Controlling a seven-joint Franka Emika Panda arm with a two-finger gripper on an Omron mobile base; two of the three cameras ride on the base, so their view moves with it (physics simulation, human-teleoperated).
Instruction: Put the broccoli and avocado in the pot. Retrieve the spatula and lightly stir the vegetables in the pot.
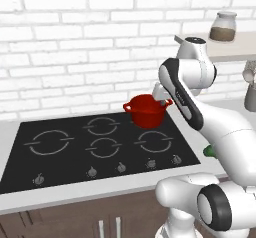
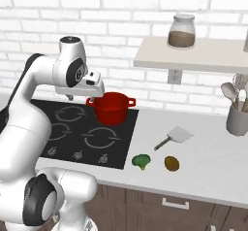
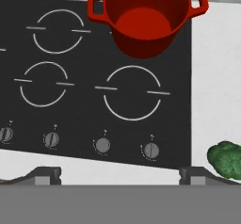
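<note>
We see home kitchen: black cooktop set in pale counter, white brick wall at 12 o'clock, shelf with glass jar at 1 o'clock, utensil holder at 3 o'clock, wooden cabinet fronts below.

1. The pot is shiny, smooth red.
2. The stove top is smooth black glass.
3. The broccoli looks bumpy.
4. The wall is white brick.
5. The jar is clear glass.

Counter around broccoli and avocado lies open.
</note>
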